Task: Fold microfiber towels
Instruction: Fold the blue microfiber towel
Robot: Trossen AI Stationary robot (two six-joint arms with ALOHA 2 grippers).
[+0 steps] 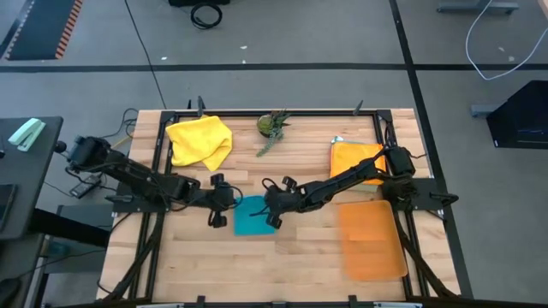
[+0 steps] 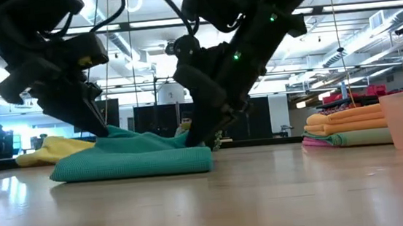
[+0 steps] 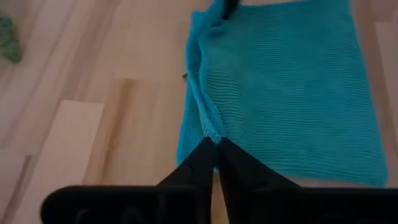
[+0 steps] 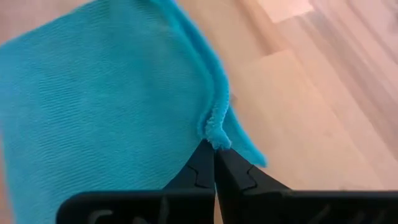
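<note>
Both grippers work on one teal towel point(image 1: 253, 216) that lies folded in the middle of the table. Left gripper point(image 1: 217, 214) is at the towel's left edge; its fingers point(image 3: 198, 160) look pinched on the raised edge of the cloth, with almost no gap between them. Right gripper point(image 1: 276, 219) is at the towel's right edge, and its fingers point(image 4: 202, 163) are closed tightly on a small tuft of the hem.

I judge that the step in hand is the end of a fold: the upper layer already lies over the lower one, and both arms hold the edges low on the surface. The next move probably calls for letting the cloth go on both sides and lifting straight up, so that the layers do not shift.

On the far right a stack of folded towels point(image 1: 357, 160) waits, mostly orange on top, and on the far left a loose yellow towel point(image 1: 199, 141) lies crumpled. A translucent orange bin point(image 1: 371, 238) is at the near right, and a small green plant point(image 1: 273, 127) stands at the far edge between them.

The wooden table point(image 1: 188, 257) has light planks. Behind it, the room is large, with ceiling lights and dark equipment.
</note>
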